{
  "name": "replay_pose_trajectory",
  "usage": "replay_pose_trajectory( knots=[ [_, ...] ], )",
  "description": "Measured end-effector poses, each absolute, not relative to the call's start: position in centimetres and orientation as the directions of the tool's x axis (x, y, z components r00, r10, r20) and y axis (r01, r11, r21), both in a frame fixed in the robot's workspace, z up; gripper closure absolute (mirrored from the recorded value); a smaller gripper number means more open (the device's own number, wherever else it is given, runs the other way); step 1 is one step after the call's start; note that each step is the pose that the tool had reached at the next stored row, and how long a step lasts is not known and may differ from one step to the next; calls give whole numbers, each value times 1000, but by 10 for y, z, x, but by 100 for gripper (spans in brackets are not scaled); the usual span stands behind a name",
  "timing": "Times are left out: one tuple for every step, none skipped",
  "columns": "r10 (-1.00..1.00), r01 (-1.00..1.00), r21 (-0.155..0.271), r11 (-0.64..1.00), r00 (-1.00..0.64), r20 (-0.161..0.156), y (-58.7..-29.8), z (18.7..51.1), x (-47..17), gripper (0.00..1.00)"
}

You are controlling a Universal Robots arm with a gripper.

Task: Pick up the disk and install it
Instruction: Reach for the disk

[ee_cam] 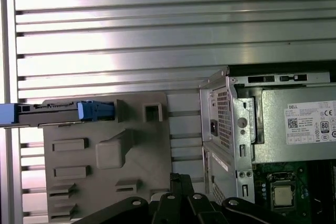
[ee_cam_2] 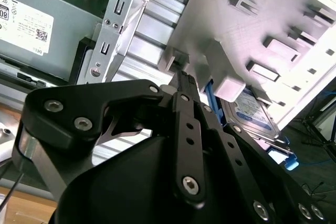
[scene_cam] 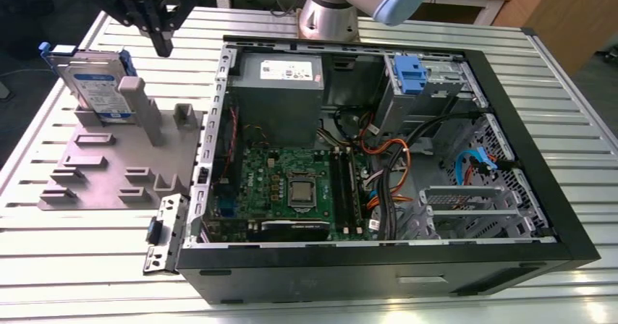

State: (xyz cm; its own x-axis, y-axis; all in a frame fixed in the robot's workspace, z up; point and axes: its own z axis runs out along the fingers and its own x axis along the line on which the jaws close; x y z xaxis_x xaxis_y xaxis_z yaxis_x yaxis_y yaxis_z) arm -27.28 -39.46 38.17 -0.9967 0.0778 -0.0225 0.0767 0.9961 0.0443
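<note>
fingers [scene_cam: 161,40]: pressed together, holding nothing
disk [scene_cam: 97,85]: standing on edge in the grey stand [scene_cam: 106,172]
relation: disk sits below the fingers, toward the exterior view's left, apart

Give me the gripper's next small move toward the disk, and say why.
Probably shift the gripper toward the exterior view's left until it is over the disk. The disk stands upright in the grey fixture, ungrasped, and the gripper hovers off to the exterior view's right of it, holding nothing.
</note>
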Motion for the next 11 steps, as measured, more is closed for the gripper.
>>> replay_pose_trajectory(
  knots=[
    [78, 77, 44, 996, -997, -22, -395, 382, -273, 89],
    [78, 77, 44, 996, -997, -22, -395, 382, -274, 89],
    [78, 77, 44, 996, -997, -22, -395, 382, -274, 89],
    [78, 77, 44, 996, -997, -22, -395, 382, -274, 89],
    [78, 77, 44, 996, -997, -22, -395, 381, -275, 89],
    [78, 77, 44, 996, -997, -22, -395, 381, -275, 89],
    [78, 77, 44, 996, -997, -22, -395, 381, -275, 89],
    [78, 77, 44, 996, -997, -22, -395, 381, -275, 89],
    [78, 77, 44, 996, -997, -22, -395, 381, -275, 89],
    [78, 77, 44, 996, -997, -22, -395, 381, -275, 89],
    [78, 77, 44, 996, -997, -22, -395, 381, -276, 89]
  ],
)
